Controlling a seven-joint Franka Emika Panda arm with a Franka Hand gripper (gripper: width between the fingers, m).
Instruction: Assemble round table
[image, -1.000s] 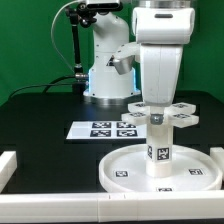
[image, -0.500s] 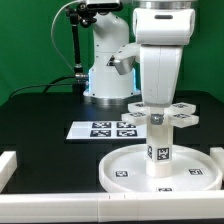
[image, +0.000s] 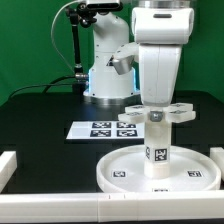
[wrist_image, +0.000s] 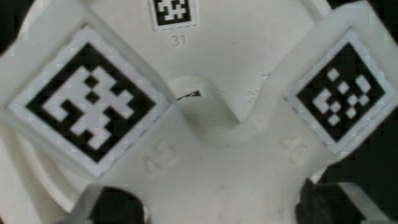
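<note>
- My gripper (image: 157, 106): it points straight down at the hub of the cross-shaped foot (image: 160, 113). The jaws are about half open, most likely clamped on the foot.
- Wrist view: the foot (wrist_image: 222, 115) fills much of the frame, hub in the middle, with tagged arms fanning out from it. There are two dark patches at one edge. They could be my fingertips or table seen between the arms, too blurred to call.
- The foot is level, directly over the top of the leg (image: 157, 148). I can't tell whether it touches or there's a thin gap.
- The leg stands upright on the centre of the round disc (image: 118, 172), tag facing the exterior camera.
- The disc lies flat on the black table (image: 45, 115), rim up, toward the exterior view's right.
- The marker board (image: 104, 128) is flat on the table behind the disc, apart from it, toward the exterior view's left.
- Exterior view only: the board. Wrist view only: the foot's top face and its tags close up.
</note>
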